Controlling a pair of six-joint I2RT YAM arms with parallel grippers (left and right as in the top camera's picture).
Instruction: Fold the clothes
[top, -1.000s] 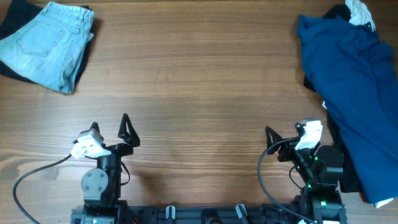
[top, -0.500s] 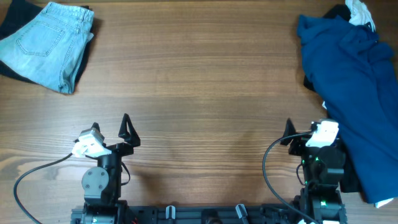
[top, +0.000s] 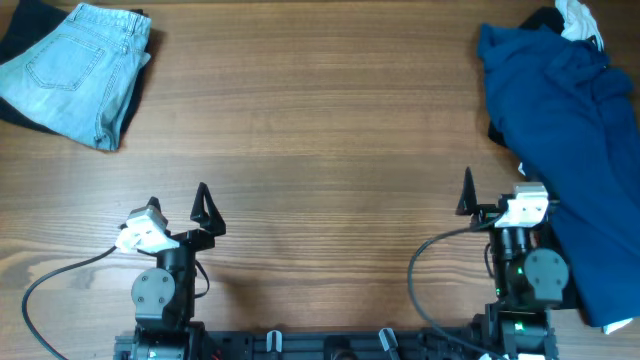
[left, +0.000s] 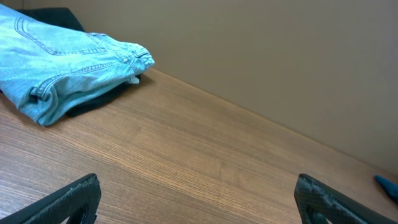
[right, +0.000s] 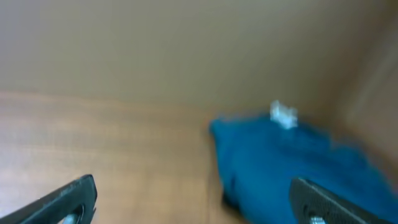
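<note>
two claws gape wide and empty at the near edge of the desk (top: 320, 130): the right claw (top: 494, 196) just left of the shirt (top: 570, 130), the left claw (top: 177, 200) well apart from it. the shirt lies rumpled, a white garment (top: 575, 14) peeking out behind it. folded jeans (top: 75, 70) sit far left of the shirt.

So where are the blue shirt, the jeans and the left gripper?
blue shirt (top: 570, 125), overhead view, middle of the fabric.
jeans (top: 70, 75), overhead view, near the back pocket.
left gripper (top: 178, 204), overhead view, midway between its fingertips.
</note>
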